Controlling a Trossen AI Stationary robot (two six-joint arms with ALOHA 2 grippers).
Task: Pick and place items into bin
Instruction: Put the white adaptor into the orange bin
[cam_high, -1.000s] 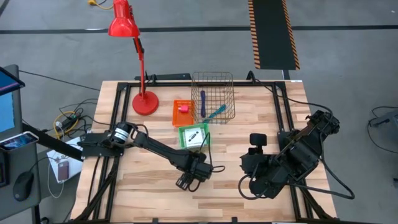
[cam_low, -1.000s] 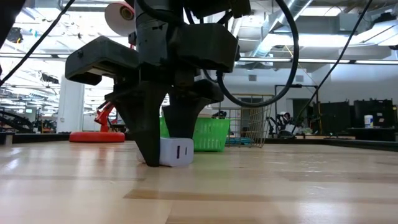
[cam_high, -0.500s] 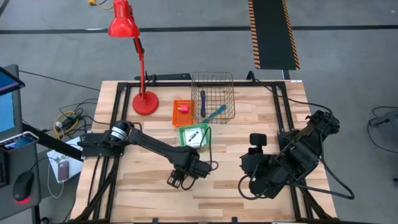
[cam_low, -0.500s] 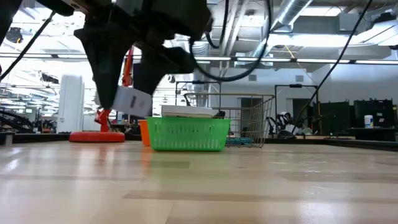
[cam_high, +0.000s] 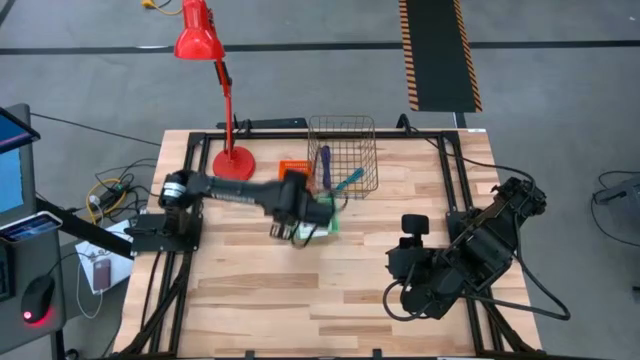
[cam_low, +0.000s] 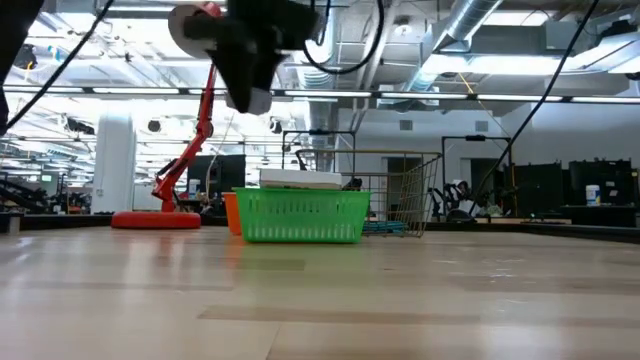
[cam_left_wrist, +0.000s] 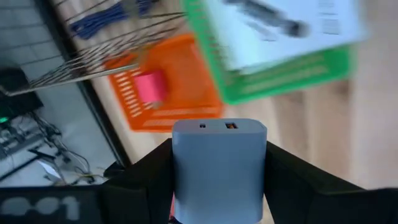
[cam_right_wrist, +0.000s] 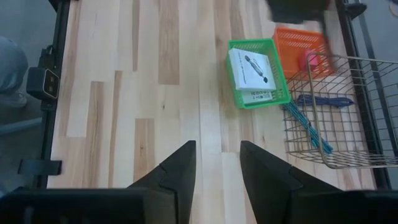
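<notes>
My left gripper (cam_high: 300, 228) is shut on a pale lavender block (cam_left_wrist: 219, 163) high above the table, beside the green basket (cam_high: 330, 218); the low view shows the block (cam_low: 256, 100) under it. The green basket holds a white card pack (cam_right_wrist: 250, 70). A pink block (cam_left_wrist: 149, 87) lies in the orange basket (cam_high: 293, 168). A purple-blue cord bundle and a teal cord bundle lie in the wire basket (cam_high: 343, 152). My right gripper (cam_right_wrist: 217, 171) is open and empty at the table's right near side (cam_high: 402, 272). My left gripper pinches the lavender block by its two opposite sides (cam_left_wrist: 177, 168) between its two fingers (cam_left_wrist: 146, 183). The fingers come from above, pointing down. The block is lifted clear, its end with two small slots (cam_left_wrist: 216, 126) facing away from the gripper.
A red desk lamp (cam_high: 222, 100) stands at the table's far left, its base (cam_high: 233, 163) next to the orange basket. Bare wood lies across the near half of the table (cam_high: 300, 300). Cables and devices (cam_high: 100, 200) lie off the left edge.
My left gripper, shut on the lavender block, has lifted it off the table, then carried it up and toward the far edge until it is beside the green and orange baskets. The right arm has kept still.
</notes>
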